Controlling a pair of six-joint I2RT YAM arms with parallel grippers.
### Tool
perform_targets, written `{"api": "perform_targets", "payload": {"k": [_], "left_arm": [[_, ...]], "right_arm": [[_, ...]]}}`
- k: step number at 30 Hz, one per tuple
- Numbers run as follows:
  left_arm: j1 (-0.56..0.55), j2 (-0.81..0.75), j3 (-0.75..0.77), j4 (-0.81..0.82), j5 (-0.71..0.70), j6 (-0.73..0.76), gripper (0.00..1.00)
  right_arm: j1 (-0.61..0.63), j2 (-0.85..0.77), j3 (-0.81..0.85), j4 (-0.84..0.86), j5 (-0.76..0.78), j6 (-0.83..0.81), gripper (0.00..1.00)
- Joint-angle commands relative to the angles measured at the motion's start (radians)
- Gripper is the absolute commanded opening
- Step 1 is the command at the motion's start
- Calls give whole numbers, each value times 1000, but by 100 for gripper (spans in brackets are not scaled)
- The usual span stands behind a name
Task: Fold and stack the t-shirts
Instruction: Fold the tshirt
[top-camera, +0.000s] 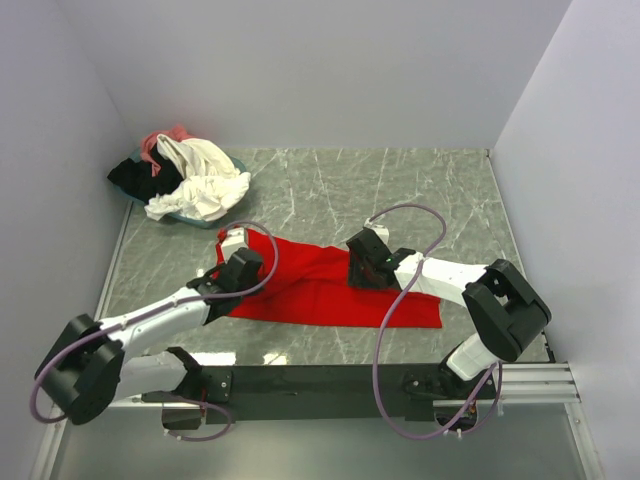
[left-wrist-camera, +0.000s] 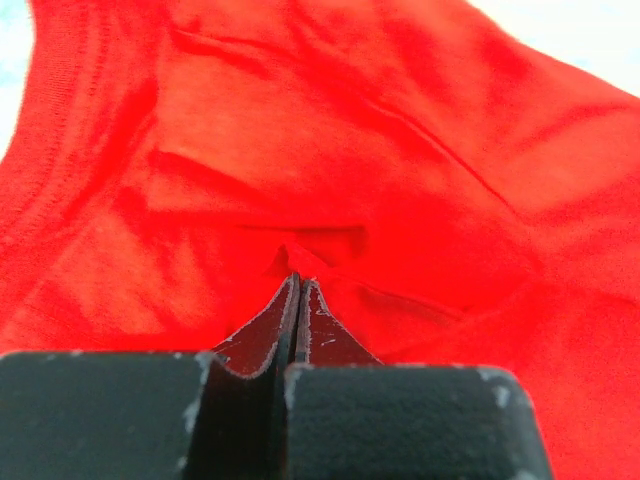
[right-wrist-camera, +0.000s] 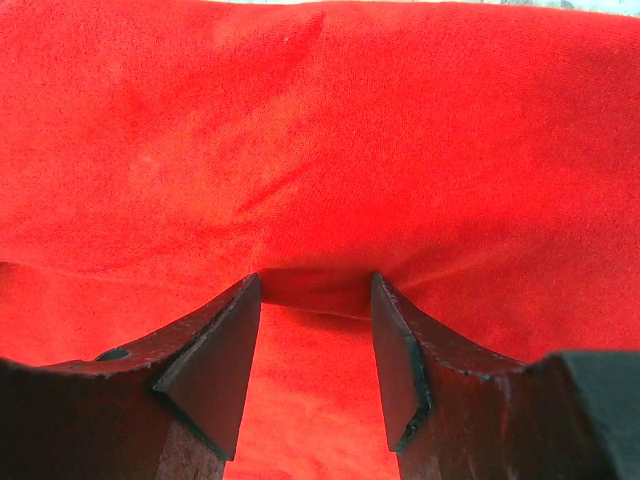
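Observation:
A bright red t-shirt (top-camera: 320, 290) lies spread on the marble table between both arms. My left gripper (top-camera: 234, 264) sits at the shirt's left edge. In the left wrist view that gripper (left-wrist-camera: 298, 284) is shut, with a small pucker of the red t-shirt (left-wrist-camera: 330, 150) pinched at its tips. My right gripper (top-camera: 356, 268) rests on the shirt's upper middle. In the right wrist view it (right-wrist-camera: 315, 285) stands open, fingertips pressed down onto the red cloth (right-wrist-camera: 320, 130), with a low fold between them. A cream-white t-shirt (top-camera: 200, 185), a black one (top-camera: 130, 178) and a pink one (top-camera: 160, 142) lie heaped at the back left.
The heap sits in a teal-rimmed tray (top-camera: 186, 218) in the back left corner. Grey walls close in the table on the left, back and right. A black rail (top-camera: 320, 380) with both arm bases runs along the near edge.

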Motion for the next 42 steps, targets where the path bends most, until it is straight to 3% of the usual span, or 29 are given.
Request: {"api": "perform_targets", "payload": {"k": [1,17,20,23,24,27,36,42], "left_arm": [[-34,-82,-38,49,57,18,1],[-161,-140,-104,51,151,-20,3],[-184,-162,-112,27,157,-42,11],[-201,-214,-129,-7,157,-72,23],[-204,-228,-132,-24,154,-83,32],[-208,-298,-143,-81,154,-114,41],[-210,-440,-97,-149,81,-137,49],[-210,-239,-3,-79,-5,-102,56]], "right_arm": [[8,13,46,-11,34,-4,55],[8,25,63,-23,33,-3,55],[8,23,63,-26,34,-3,55],[8,25,63,-28,34,-3,55],[8,28,63,-26,31,-3,55],[9,29,64,-26,33,-4,55],[9,31,64,-23,34,-7,55],[8,36,63,-18,27,-7,55]]}}
